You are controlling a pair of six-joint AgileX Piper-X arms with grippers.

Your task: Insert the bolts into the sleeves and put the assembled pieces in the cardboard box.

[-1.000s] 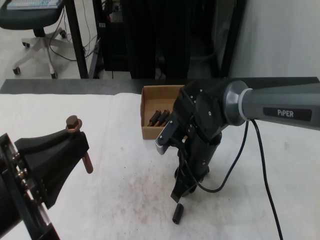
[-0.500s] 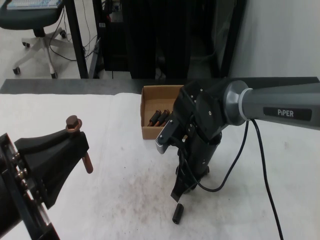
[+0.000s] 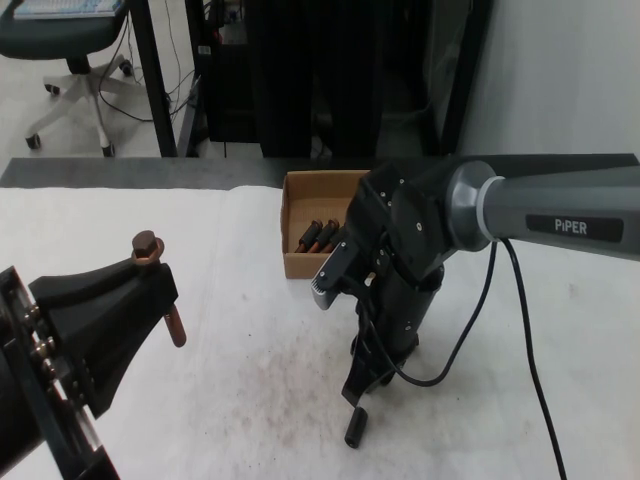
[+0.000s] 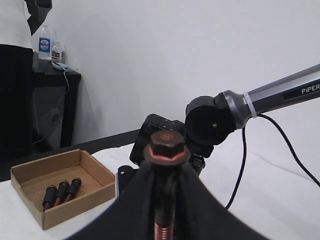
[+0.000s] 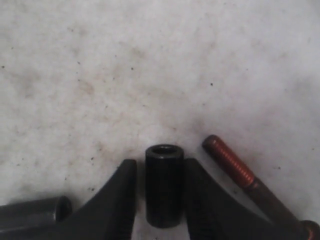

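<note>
My left gripper (image 3: 160, 288) is raised at the near left, shut on a copper bolt (image 3: 147, 246) held upright with its hex head (image 4: 166, 146) above the fingers. My right gripper (image 3: 362, 388) points down at the white bench top in the middle. Its fingers press both sides of a black sleeve (image 5: 164, 185) lying flat there. A loose copper bolt (image 5: 235, 167) lies close beside one finger, and a second black sleeve (image 5: 32, 214) beside the other. One sleeve (image 3: 356, 427) lies just in front of that arm. The cardboard box (image 3: 300, 190) behind it holds three assembled pieces (image 4: 61, 191).
The right arm's black cable (image 3: 530, 340) loops over the bench on the right. A dark strip (image 3: 120, 172) runs along the bench's far edge, with black frame legs and an office chair (image 3: 70, 50) beyond. The white cover shows brownish stains (image 3: 270, 370) in the middle.
</note>
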